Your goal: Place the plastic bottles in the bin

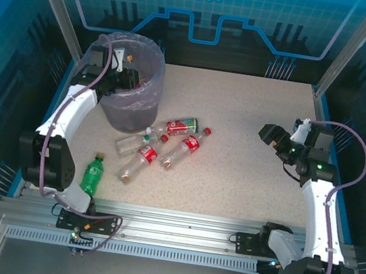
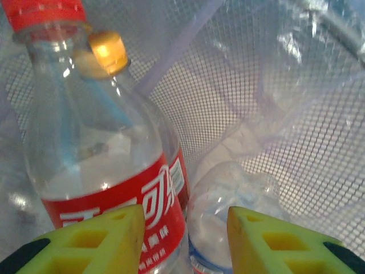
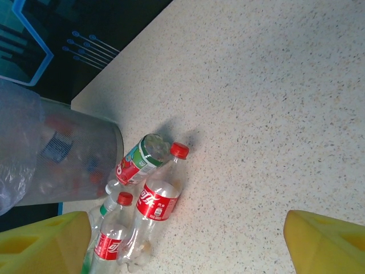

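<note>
The left tool (image 2: pixel 185 228) hangs inside the round grey mesh bin (image 1: pixel 154 61) lined with a lilac bag. Its yellow fingers are partly apart and grip nothing. Just below it lie a red-labelled clear plastic bottle (image 2: pixel 114 188) and a crumpled clear bottle (image 2: pixel 228 205). The right tool (image 3: pixel 185 228) gapes wide and empty above the speckled surface (image 3: pixel 274 114). 4 clear loose bottles (image 1: pixel 189 143) lie well to its left.

The table (image 1: pixel 251 140) bears the bin (image 1: pixel 141 97), clustered plastic bottles (image 1: pixel 147 154), a green bottle (image 1: pixel 93 175).
</note>
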